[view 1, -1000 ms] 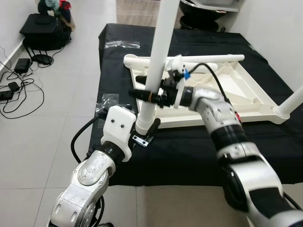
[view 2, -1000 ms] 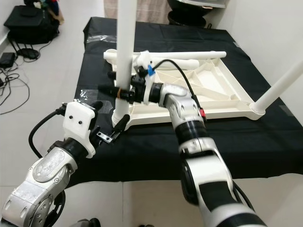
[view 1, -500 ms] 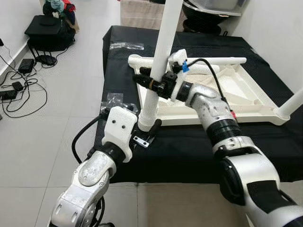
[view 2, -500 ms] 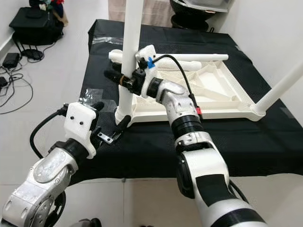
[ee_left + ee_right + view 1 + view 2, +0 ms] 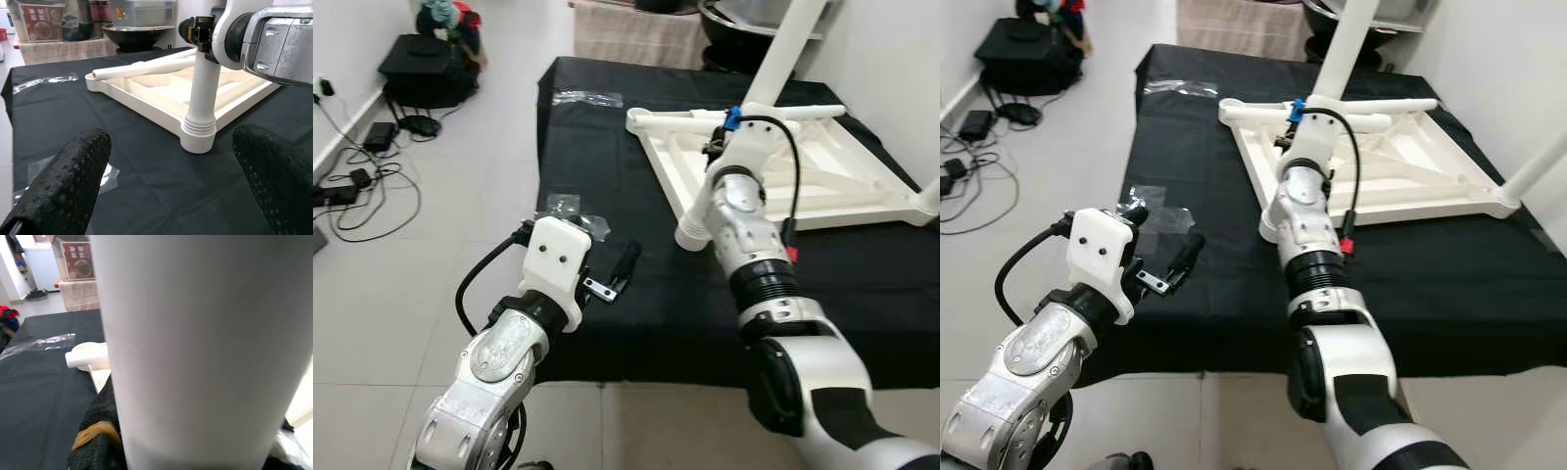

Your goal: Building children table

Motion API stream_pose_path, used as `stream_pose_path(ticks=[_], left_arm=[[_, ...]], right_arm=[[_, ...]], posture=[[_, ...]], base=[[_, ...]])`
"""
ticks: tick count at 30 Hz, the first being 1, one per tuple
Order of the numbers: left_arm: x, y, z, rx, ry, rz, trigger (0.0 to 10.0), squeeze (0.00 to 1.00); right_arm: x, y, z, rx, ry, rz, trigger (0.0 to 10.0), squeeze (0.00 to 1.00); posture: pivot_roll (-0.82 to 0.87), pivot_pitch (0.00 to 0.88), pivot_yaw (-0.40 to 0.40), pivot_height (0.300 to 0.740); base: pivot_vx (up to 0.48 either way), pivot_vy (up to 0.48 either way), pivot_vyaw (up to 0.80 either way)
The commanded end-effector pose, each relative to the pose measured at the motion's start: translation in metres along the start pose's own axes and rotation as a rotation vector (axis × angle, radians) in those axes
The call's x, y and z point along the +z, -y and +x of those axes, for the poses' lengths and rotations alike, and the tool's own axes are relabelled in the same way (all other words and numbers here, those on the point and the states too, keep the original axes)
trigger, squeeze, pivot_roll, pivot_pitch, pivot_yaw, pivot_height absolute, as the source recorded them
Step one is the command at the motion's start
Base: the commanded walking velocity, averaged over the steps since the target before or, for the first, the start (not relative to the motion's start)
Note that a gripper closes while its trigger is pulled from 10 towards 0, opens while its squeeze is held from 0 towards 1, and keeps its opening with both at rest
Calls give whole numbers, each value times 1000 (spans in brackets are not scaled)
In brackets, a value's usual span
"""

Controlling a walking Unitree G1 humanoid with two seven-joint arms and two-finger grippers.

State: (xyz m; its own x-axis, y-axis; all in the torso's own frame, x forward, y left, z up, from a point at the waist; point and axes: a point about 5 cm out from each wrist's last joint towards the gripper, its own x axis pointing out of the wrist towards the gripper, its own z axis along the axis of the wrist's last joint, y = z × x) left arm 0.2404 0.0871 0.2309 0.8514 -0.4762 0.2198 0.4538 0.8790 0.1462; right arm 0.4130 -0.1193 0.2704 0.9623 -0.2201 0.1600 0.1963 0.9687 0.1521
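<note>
The white children's table top [image 5: 822,176] lies upside down on the black cloth [image 5: 607,147]. A white leg [image 5: 759,98] stands in its near left corner socket [image 5: 697,232], leaning to the right. My right gripper [image 5: 717,149] is shut on this leg partway up; in the right wrist view the leg [image 5: 195,347] sits against a black finger [image 5: 98,435]. A loose leg [image 5: 783,114] lies across the top's far side. My left gripper [image 5: 612,277] hovers open over the cloth's near left part, apart from the socket [image 5: 198,137], its fingers [image 5: 68,186] wide apart with nothing between them.
Clear plastic bags [image 5: 566,206] [image 5: 587,96] lie on the cloth. Another fitted leg [image 5: 930,196] rises at the near right corner. On the tiled floor to the left are a black bag [image 5: 426,69] and cables [image 5: 352,186]. A dark basin [image 5: 744,24] stands behind the table.
The table top and its standing leg have slid right, away from my left gripper. The leg now leans right, and my right wrist has turned with it. The camera also shifted.
</note>
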Motion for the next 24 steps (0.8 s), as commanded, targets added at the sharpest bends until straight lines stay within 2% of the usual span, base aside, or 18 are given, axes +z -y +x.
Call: stream_pose_path(ticks=[1, 2, 3, 4, 7, 9, 10, 11, 12, 14, 15, 18, 19, 20, 24], left_arm=[[0, 2, -1, -8, 0, 2, 10000, 0], [0, 2, -1, -8, 0, 2, 10000, 0], [0, 2, -1, -8, -1, 2, 10000, 0], [0, 2, -1, -8, -1, 1, 10000, 0], [-1, 3, -1, -9, -1, 1, 10000, 0], [-1, 3, -1, -10, 3, -6, 10000, 0], [-1, 4, 0, -13, 5, -5, 10000, 0], [-1, 4, 0, -16, 6, -7, 10000, 0], [-1, 4, 0, -16, 6, -7, 10000, 0], [-1, 4, 1, -18, 9, -5, 10000, 0], [-1, 4, 1, -18, 9, -5, 10000, 0], [0, 3, 0, -13, 10, 0, 10000, 0], [0, 3, 0, -13, 10, 0, 10000, 0], [0, 2, 0, -11, 10, 1, 10000, 0], [0, 2, -1, -8, 9, 4, 10000, 0]], right_arm=[[-17, -18, -6, 109, -78, 3, 10000, 0], [-17, -18, -6, 109, -78, 3, 10000, 0], [-15, -23, -6, 139, -67, -1, 10000, 1000], [-12, -29, -7, 197, -63, 28, 10000, 1000], [-8, -33, -7, 232, -49, 29, 10000, 1000], [-6, -54, -14, 470, -109, 117, 10000, 1000], [-8, -63, -20, 594, -149, 148, 10000, 627], [-8, -70, -26, 713, -175, 184, 10000, 0], [-8, -70, -26, 713, -175, 184, 10000, 0], [-5, -74, -37, 921, -158, 162, 10000, 0], [-5, -74, -37, 921, -158, 162, 10000, 0], [2, -64, -49, 1243, -98, 139, 10000, 0], [2, -64, -49, 1243, -98, 139, 10000, 0], [5, -59, -51, 1316, -64, 110, 10000, 0], [9, -51, -49, 1402, -42, 101, 10000, 0]], posture=[[89, 172, -131, 740], [89, 172, -131, 740], [89, 172, -131, 740], [86, 169, -130, 740], [84, 166, -129, 740], [78, 161, -123, 740], [77, 159, -124, 740], [81, 156, -126, 740], [81, 156, -126, 740], [83, 152, -127, 740], [83, 152, -127, 740], [87, 149, -129, 740], [87, 149, -129, 740], [90, 147, -131, 740], [91, 146, -132, 740]], base=[[0, 0, 0], [0, 0, 0], [0, 0, 0], [0, 0, 0], [0, 0, 0], [0, 0, 0], [0, 0, 0], [0, 0, 0], [0, 0, 0], [0, 0, 0], [0, 0, 0], [0, 0, 0], [0, 0, 0], [0, 0, 0], [0, 0, 0]])
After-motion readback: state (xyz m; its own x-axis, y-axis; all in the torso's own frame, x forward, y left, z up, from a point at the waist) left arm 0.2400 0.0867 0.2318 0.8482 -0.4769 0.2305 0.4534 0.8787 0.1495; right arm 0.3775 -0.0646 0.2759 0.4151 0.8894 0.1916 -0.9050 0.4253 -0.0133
